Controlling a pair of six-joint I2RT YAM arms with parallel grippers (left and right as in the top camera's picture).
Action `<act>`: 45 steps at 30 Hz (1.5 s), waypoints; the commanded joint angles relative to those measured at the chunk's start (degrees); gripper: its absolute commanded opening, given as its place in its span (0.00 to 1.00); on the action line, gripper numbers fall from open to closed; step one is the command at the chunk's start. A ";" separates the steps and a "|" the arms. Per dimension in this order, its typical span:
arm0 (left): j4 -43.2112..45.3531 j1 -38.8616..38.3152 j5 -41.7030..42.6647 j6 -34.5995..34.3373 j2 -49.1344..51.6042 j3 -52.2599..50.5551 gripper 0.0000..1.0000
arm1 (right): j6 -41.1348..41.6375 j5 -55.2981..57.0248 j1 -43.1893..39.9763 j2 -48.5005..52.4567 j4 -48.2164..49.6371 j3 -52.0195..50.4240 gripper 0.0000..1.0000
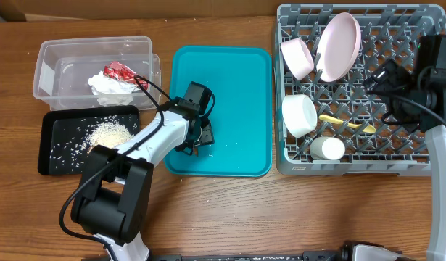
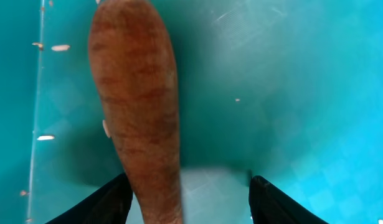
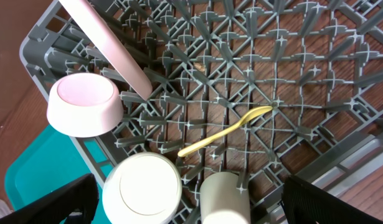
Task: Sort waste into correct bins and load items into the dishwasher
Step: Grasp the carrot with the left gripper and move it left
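Left gripper (image 2: 190, 183): low over the teal tray (image 1: 237, 65) at the middle of the table (image 1: 230, 210), its fingers partly open and closing, but still holding nothing.
Carrot-like stick (image 2: 138, 106): lies flat on the teal tray between the left gripper's fingers. It is off centre, close against the finger on the picture's left and well apart from the other.
Loose grains: a few pale specks are scattered on the teal tray near the stick.
Clear tub (image 1: 48, 65): stands at the far-left corner of the table.
Tub contents: a red wrapper (image 1: 121, 70) and a white napkin (image 1: 110, 85), touching each other.
Black tray (image 1: 56, 163): sits by the left edge, just on the near side of the clear tub.
Rice (image 1: 110, 133): heaped in the black tray toward its right end, with stray grains spread across the floor of the tray.
Dish rack (image 1: 368, 168): on the right side of the table, reaching the far edge.
Pink plate (image 1: 339, 43): stands tilted on its edge among the pegs in the far part of the rack.
Pink bowl (image 1: 298, 58): tipped, just left of the plate.
White bowl (image 1: 299, 114): by the rack's left wall, on the near side of the pink bowl.
Yellow spoon (image 1: 346, 122): lies flat across the grid, just right of the white bowl.
White cup (image 1: 328, 148): at the near wall of the rack, beside the white bowl.
Right gripper (image 3: 190, 186): hangs over the right part of the rack with its fingers set far apart — empty, touching nothing.
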 commanded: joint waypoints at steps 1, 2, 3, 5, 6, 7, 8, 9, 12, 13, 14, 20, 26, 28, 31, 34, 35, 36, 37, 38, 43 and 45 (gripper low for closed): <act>0.07 0.22 -4.87 -1.38 1.64 -0.33 0.56 | -0.46 -0.02 0.04 -0.15 -0.07 0.37 0.96; 0.09 0.22 -6.19 -1.40 1.66 -0.33 0.37 | -0.46 -0.02 0.04 -0.15 -0.09 0.37 0.96; 0.09 0.22 -7.17 -1.40 1.66 -0.33 0.19 | -0.46 -0.02 0.04 -0.15 -0.17 0.37 0.96; 0.26 0.22 -7.37 -1.38 1.66 -0.33 0.04 | -0.46 -0.02 0.04 -0.15 -0.24 0.37 0.96; 0.22 0.22 -7.37 -1.31 1.64 -0.24 0.04 | -0.46 -0.02 0.04 -0.15 -0.24 0.37 0.96; -0.26 0.24 -6.75 -0.76 1.55 0.46 0.04 | -0.48 -0.02 0.04 -0.15 -0.24 0.37 0.96; -1.44 0.24 -6.73 0.28 1.51 1.73 0.04 | -0.63 -0.02 0.04 -0.15 -0.24 0.37 0.96; -4.74 0.28 -6.84 1.49 1.42 4.76 0.04 | -1.77 -0.02 0.04 -0.15 -0.22 0.37 0.96; -17.84 0.33 -11.26 2.95 0.52 16.76 0.04 | -1.95 0.13 0.04 -0.15 -0.24 0.37 0.97; -24.06 0.33 -15.85 2.91 -0.44 22.73 0.04 | -1.95 0.13 0.04 -0.15 -0.24 0.37 0.98; -26.64 0.35 -17.88 2.64 -1.01 25.27 0.04 | -1.95 0.13 0.04 -0.15 -0.22 0.37 0.98; -43.60 14.73 -27.36 -18.27 -10.75 33.51 0.04 | -1.92 0.13 0.04 -0.15 0.15 0.37 1.00; -35.39 35.36 -16.24 -32.46 -10.36 17.57 0.07 | -1.92 0.11 0.04 -0.15 0.39 0.37 1.00; -28.09 38.21 -14.14 -32.44 -10.36 11.34 0.06 | -1.92 0.11 0.04 -0.15 0.37 0.37 1.00; -11.89 40.98 -11.65 -32.41 -10.36 0.76 0.05 | -1.92 0.11 0.04 -0.15 0.24 0.37 1.00; -1.31 40.76 -11.69 -32.41 -10.36 -4.66 0.08 | -1.92 0.09 0.04 -0.15 0.00 0.37 1.00; 0.74 40.65 -11.65 -32.41 -10.36 -5.49 0.13 | -1.92 0.09 0.04 -0.15 -0.11 0.37 1.00; 2.49 40.63 -11.67 -32.41 -10.36 -6.08 0.19 | -1.92 0.11 0.04 -0.15 -0.31 0.37 1.00; 3.69 40.63 -11.69 -32.41 -10.36 -6.36 0.22 | -1.92 0.13 0.04 -0.15 -0.50 0.37 1.00; 4.63 40.63 -11.69 -32.39 -10.36 -6.40 0.25 | -1.92 0.13 0.04 -0.15 -0.63 0.37 1.00; 7.82 40.63 -11.65 -31.39 -10.36 -6.40 0.39 | -1.92 0.11 0.04 -0.15 -0.70 0.37 1.00; 8.90 40.63 -10.75 -28.37 -10.38 -6.34 0.48 | -1.92 0.11 0.04 -0.15 -0.70 0.37 1.00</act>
